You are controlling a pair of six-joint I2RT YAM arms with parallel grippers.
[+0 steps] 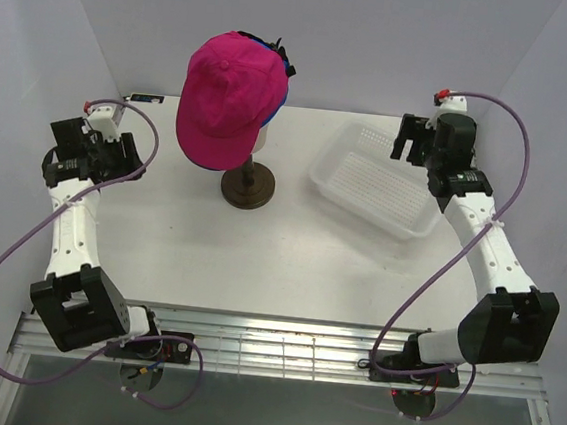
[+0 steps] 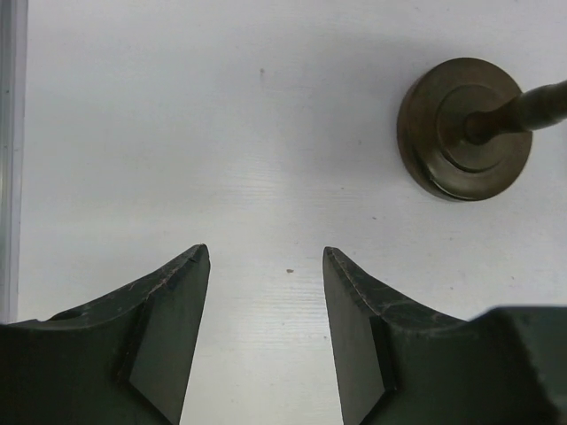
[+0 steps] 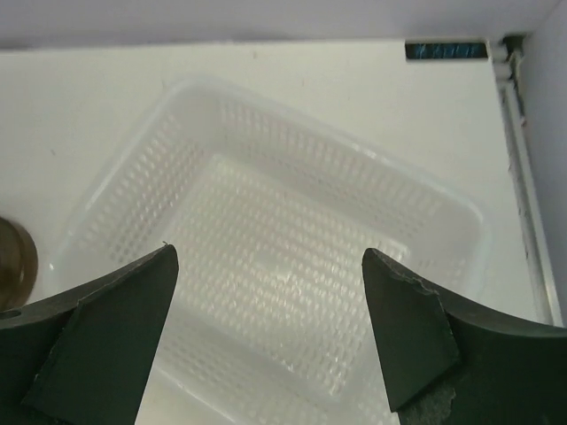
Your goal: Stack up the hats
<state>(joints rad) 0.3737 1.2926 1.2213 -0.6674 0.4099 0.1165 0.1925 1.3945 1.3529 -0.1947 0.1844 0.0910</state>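
A magenta pink hat sits on top of the mannequin head at the back centre, brim pointing toward the front left. A thin edge of a bright blue hat shows under it at the rear right. My left gripper hangs open and empty at the left, well apart from the hats; in the left wrist view its fingers frame bare tabletop. My right gripper is open and empty at the back right, and in the right wrist view it hovers above the basket.
The mannequin's dark round stand rests on the white table to the right of my left gripper. A white mesh basket with nothing in it lies at the right. Walls close in on the left, back and right.
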